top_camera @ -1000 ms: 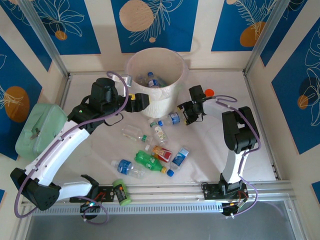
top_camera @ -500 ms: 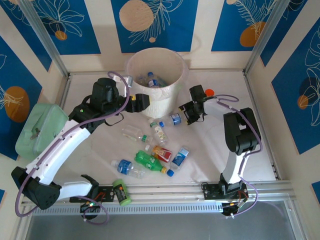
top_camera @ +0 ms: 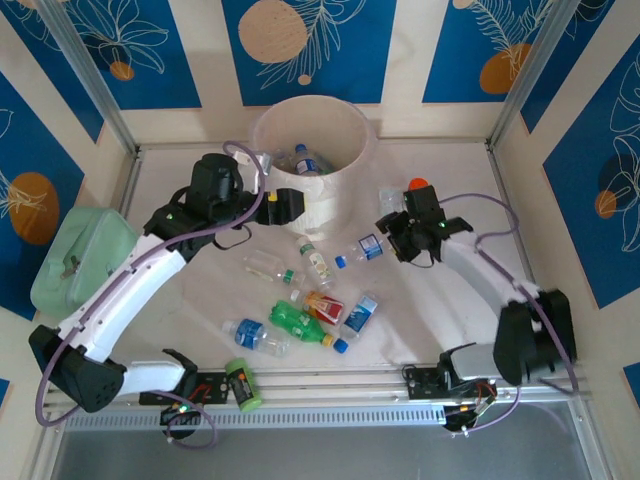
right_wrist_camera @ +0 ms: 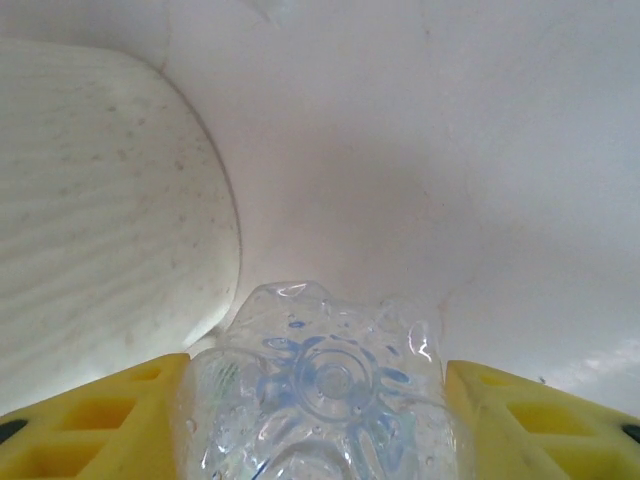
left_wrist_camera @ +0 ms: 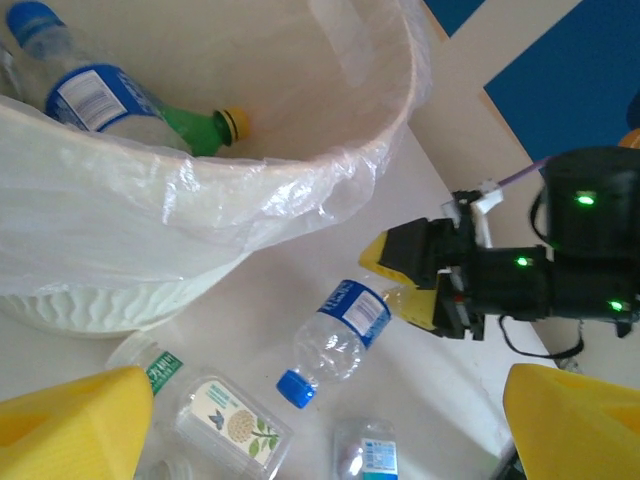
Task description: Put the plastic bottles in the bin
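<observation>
My right gripper (top_camera: 388,242) is shut on the base end of a clear plastic bottle (top_camera: 365,248) with a blue label and cap. In the right wrist view the bottle's ridged bottom (right_wrist_camera: 330,385) sits squeezed between the yellow fingers (right_wrist_camera: 90,420). The left wrist view has the same bottle (left_wrist_camera: 340,335) tilted cap-down just above the table. My left gripper (top_camera: 285,205) is open beside the white bin's wall (top_camera: 335,195). Its fingers (left_wrist_camera: 70,420) stand wide apart with nothing between them. Inside the bin (left_wrist_camera: 400,90) lie a blue-labelled bottle (left_wrist_camera: 95,95) and a green one (left_wrist_camera: 205,130). Several more bottles (top_camera: 295,320) lie on the table.
A pale green container (top_camera: 75,255) sits at the left edge. A green-and-black cylinder (top_camera: 241,385) lies near the left arm's base. An orange-capped bottle (top_camera: 417,186) stands behind the right gripper. The bin's wall (right_wrist_camera: 100,250) is close on the right gripper's left.
The right gripper has closed on the blue-labelled bottle and carried it a little right and nearer, while that arm's elbow swung out to the right. The left arm barely moved.
</observation>
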Action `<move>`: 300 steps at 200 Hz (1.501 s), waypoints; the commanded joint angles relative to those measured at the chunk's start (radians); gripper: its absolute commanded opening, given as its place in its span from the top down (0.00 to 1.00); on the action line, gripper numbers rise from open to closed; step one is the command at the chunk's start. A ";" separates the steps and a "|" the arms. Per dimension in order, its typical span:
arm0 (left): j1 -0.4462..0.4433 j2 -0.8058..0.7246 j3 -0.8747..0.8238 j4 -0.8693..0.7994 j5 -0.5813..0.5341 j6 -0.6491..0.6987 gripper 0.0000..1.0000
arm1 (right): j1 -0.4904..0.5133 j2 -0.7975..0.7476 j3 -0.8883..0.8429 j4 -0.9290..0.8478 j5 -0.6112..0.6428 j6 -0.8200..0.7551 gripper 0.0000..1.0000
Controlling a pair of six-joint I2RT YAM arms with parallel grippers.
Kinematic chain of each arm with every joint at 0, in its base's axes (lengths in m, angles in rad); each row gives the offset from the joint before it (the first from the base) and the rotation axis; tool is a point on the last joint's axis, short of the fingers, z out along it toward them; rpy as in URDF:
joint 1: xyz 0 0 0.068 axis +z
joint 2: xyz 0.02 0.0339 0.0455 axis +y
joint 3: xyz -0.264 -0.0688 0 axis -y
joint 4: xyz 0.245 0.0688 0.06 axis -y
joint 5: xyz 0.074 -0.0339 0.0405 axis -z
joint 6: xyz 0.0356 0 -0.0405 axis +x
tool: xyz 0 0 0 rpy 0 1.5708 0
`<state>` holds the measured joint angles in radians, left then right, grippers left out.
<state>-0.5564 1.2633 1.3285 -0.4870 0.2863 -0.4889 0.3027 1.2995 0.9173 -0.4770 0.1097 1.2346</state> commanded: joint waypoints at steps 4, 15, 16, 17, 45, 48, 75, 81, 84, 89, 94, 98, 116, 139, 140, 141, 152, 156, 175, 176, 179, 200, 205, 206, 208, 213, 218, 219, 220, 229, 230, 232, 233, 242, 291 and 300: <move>0.008 0.016 0.043 0.041 0.083 -0.050 0.11 | 0.009 -0.174 -0.040 -0.044 0.051 -0.075 0.45; 0.007 0.023 0.042 0.070 0.117 -0.079 0.10 | 0.007 -0.250 -0.050 -0.053 0.050 -0.095 0.45; 0.007 0.024 0.042 0.074 0.122 -0.082 0.10 | 0.007 -0.257 -0.050 -0.053 0.049 -0.097 0.45; 0.007 0.025 0.042 0.078 0.126 -0.084 0.10 | 0.007 -0.264 -0.052 -0.053 0.049 -0.099 0.45; -0.008 0.060 0.047 0.168 0.263 -0.155 0.10 | 0.001 -0.403 -0.048 -0.050 0.018 -0.140 0.44; -0.013 0.065 0.050 0.173 0.277 -0.158 0.10 | 0.001 -0.413 -0.046 -0.049 0.013 -0.142 0.45; -0.090 0.108 0.104 0.138 0.341 -0.088 0.06 | -0.001 -0.450 -0.022 -0.047 -0.031 -0.142 0.45; -0.110 0.119 0.119 0.114 0.340 -0.062 0.06 | 0.001 -0.450 -0.017 -0.041 -0.043 -0.140 0.45; -0.121 0.125 0.125 0.100 0.340 -0.048 0.06 | 0.001 -0.451 -0.014 -0.037 -0.050 -0.139 0.45; -0.137 0.133 0.135 0.082 0.338 -0.027 0.05 | 0.001 -0.451 -0.011 -0.029 -0.062 -0.138 0.45; -0.148 0.140 0.141 0.068 0.338 -0.012 0.05 | 0.004 -0.453 -0.007 -0.020 -0.071 -0.136 0.45; -0.159 0.146 0.145 0.060 0.341 -0.004 0.05 | 0.004 -0.453 -0.003 -0.013 -0.079 -0.135 0.45; -0.182 0.171 0.140 0.063 0.380 0.004 0.04 | 0.012 -0.453 0.020 0.007 -0.101 -0.130 0.45; -0.198 0.192 0.149 0.054 0.397 0.020 0.01 | 0.019 -0.447 0.050 0.009 -0.116 -0.114 0.45; -0.200 0.192 0.149 0.053 0.397 0.020 0.01 | 0.020 -0.447 0.050 0.010 -0.117 -0.113 0.45; -0.201 0.192 0.149 0.053 0.396 0.021 0.01 | 0.020 -0.446 0.051 0.010 -0.118 -0.112 0.45; -0.205 0.195 0.149 0.054 0.393 0.029 0.01 | 0.025 -0.441 0.061 0.010 -0.129 -0.105 0.45; -0.207 0.196 0.151 0.054 0.392 0.030 0.01 | 0.028 -0.441 0.065 0.011 -0.132 -0.103 0.45; -0.215 0.208 0.154 0.053 0.396 0.039 0.01 | 0.046 -0.433 0.073 0.020 -0.147 -0.089 0.45; -0.215 0.208 0.155 0.053 0.396 0.039 0.01 | 0.046 -0.433 0.072 0.022 -0.147 -0.088 0.45; -0.216 0.211 0.155 0.053 0.396 0.041 0.01 | 0.048 -0.433 0.072 0.026 -0.150 -0.086 0.45; -0.224 0.225 0.159 0.050 0.401 0.048 0.02 | 0.064 -0.420 0.079 0.045 -0.176 -0.071 0.45; -0.226 0.229 0.160 0.051 0.405 0.050 0.02 | 0.067 -0.416 0.082 0.047 -0.181 -0.068 0.45; -0.226 0.228 0.159 0.052 0.405 0.050 0.02 | 0.068 -0.416 0.083 0.047 -0.182 -0.068 0.45; -0.227 0.229 0.159 0.053 0.405 0.050 0.02 | 0.069 -0.414 0.084 0.049 -0.184 -0.067 0.45; -0.227 0.232 0.159 0.055 0.407 0.051 0.03 | 0.074 -0.409 0.087 0.050 -0.187 -0.064 0.45; -0.228 0.234 0.159 0.057 0.410 0.053 0.03 | 0.077 -0.408 0.090 0.053 -0.190 -0.062 0.45; -0.228 0.235 0.159 0.057 0.410 0.053 0.03 | 0.077 -0.406 0.090 0.055 -0.191 -0.062 0.45; -0.228 0.235 0.159 0.057 0.410 0.053 0.03 | 0.078 -0.405 0.091 0.055 -0.192 -0.061 0.45; -0.230 0.239 0.158 0.059 0.412 0.055 0.04 | 0.084 -0.398 0.095 0.061 -0.198 -0.060 0.45; -0.230 0.240 0.158 0.060 0.412 0.055 0.04 | 0.085 -0.396 0.096 0.062 -0.198 -0.060 0.45; -0.229 0.242 0.158 0.060 0.412 0.056 0.05 | 0.086 -0.395 0.096 0.063 -0.200 -0.058 0.45; -0.230 0.244 0.157 0.060 0.413 0.056 0.05 | 0.086 -0.395 0.097 0.064 -0.200 -0.058 0.45; -0.231 0.252 0.156 0.056 0.416 0.060 0.07 | 0.090 -0.385 0.098 0.071 -0.208 -0.056 0.45; -0.231 0.278 0.144 0.050 0.418 0.067 0.12 | 0.110 -0.349 0.101 0.103 -0.244 -0.039 0.45; -0.231 0.280 0.146 0.047 0.414 0.072 0.12 | 0.114 -0.346 0.101 0.107 -0.246 -0.037 0.45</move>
<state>-0.7712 1.5242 1.4544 -0.4461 0.6575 -0.4431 0.3843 0.9489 0.9760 -0.4580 -0.0490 1.1595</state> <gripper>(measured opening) 0.880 0.580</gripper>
